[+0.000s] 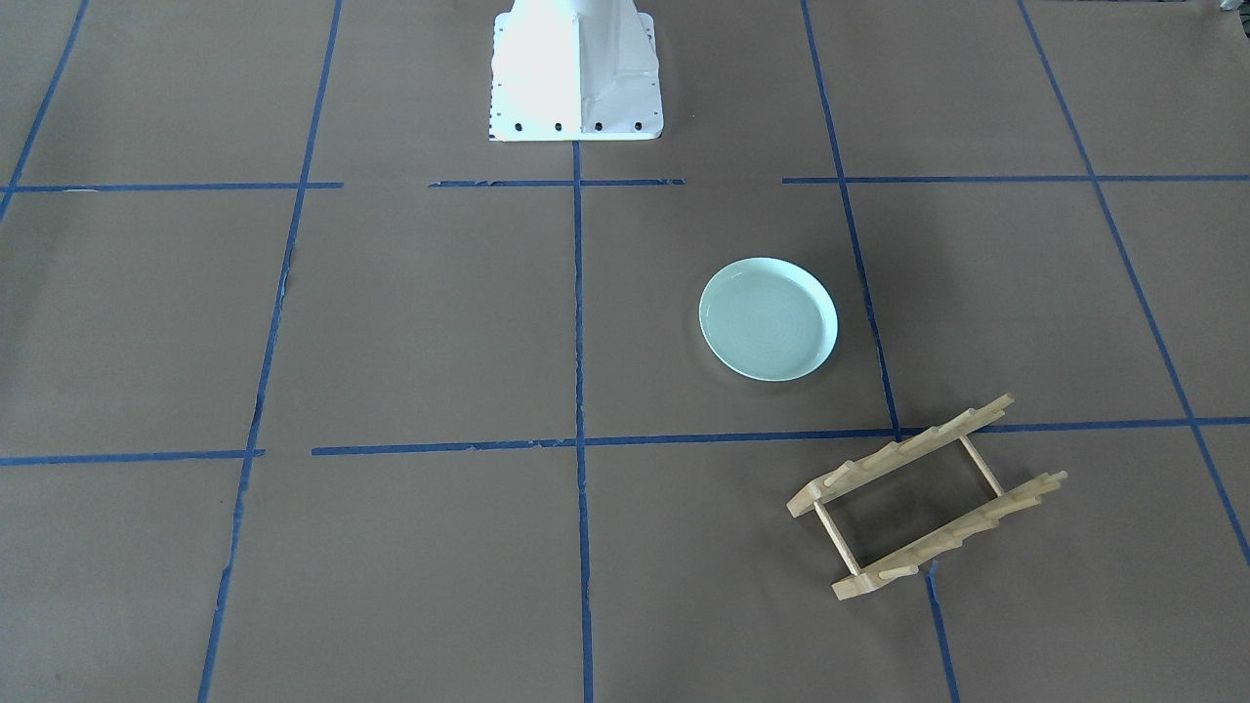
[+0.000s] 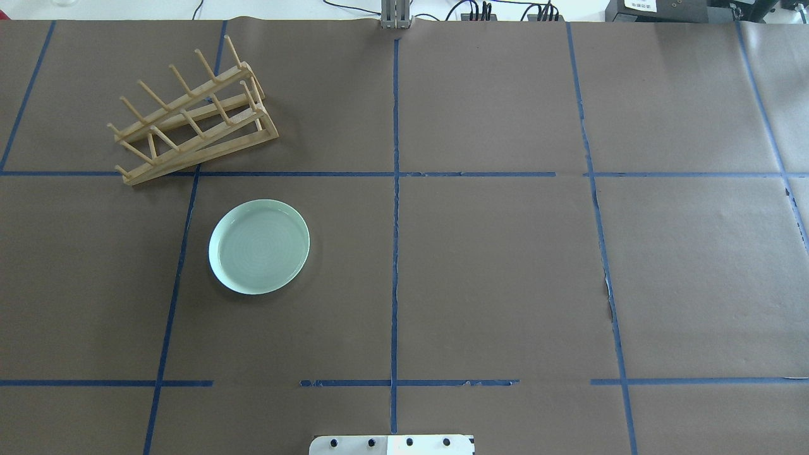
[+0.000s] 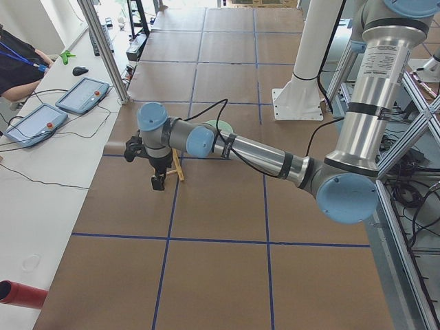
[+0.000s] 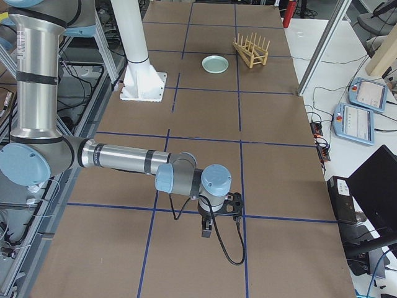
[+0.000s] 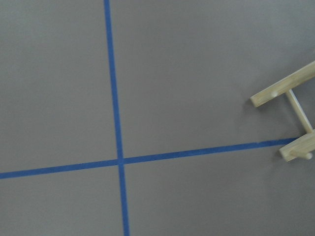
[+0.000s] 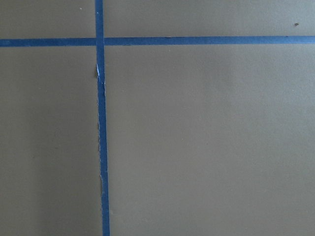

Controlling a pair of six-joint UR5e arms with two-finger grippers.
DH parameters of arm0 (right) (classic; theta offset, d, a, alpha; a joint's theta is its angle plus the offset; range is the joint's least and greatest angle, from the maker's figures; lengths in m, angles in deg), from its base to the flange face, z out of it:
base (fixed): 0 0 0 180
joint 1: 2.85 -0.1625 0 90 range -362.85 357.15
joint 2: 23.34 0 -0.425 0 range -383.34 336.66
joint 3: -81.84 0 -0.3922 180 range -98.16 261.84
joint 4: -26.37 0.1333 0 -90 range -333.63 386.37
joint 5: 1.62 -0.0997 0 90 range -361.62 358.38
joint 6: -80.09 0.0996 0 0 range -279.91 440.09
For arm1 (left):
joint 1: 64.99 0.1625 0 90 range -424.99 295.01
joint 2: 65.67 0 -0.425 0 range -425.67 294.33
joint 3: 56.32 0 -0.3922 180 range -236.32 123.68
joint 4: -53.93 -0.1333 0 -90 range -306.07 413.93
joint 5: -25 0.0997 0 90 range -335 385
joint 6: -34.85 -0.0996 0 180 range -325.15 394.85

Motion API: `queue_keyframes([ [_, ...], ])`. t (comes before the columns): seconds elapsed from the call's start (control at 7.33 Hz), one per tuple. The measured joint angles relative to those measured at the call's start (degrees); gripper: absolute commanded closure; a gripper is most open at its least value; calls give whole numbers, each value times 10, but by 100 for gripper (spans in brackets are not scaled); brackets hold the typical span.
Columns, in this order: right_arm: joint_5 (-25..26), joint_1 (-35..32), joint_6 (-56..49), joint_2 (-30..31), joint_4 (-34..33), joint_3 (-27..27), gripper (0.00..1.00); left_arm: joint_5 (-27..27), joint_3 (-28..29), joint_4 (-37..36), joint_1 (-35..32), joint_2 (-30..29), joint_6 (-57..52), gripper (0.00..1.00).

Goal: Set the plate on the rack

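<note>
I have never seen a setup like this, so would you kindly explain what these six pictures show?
It is a robot with two arms at a paper-covered table. Two pictures look down on it from behind and from in front, two are taken from the table's ends, and two come from cameras on the wrists. A green plate lies flat beside a wooden rack, apart from it. The left hand hangs near the rack and the right hand is far off. Neither holds the plate.

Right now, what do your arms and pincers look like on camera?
Left arm and right arm: silver tubes, pale blue joint caps, black bands, white label on the upper tube. Left pincer and right pincer are black, each fed by a black cable.
</note>
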State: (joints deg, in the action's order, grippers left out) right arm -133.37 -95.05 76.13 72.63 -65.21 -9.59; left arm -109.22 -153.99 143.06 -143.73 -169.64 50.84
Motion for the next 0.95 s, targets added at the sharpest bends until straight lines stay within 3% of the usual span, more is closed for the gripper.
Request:
queue_keyframes([
  [0.68,0,0,0,0,0,0,0,50,-134,-51,142,-73,234,0],
  [0.95,0,0,0,0,0,0,0,52,-145,-59,194,-100,306,0],
])
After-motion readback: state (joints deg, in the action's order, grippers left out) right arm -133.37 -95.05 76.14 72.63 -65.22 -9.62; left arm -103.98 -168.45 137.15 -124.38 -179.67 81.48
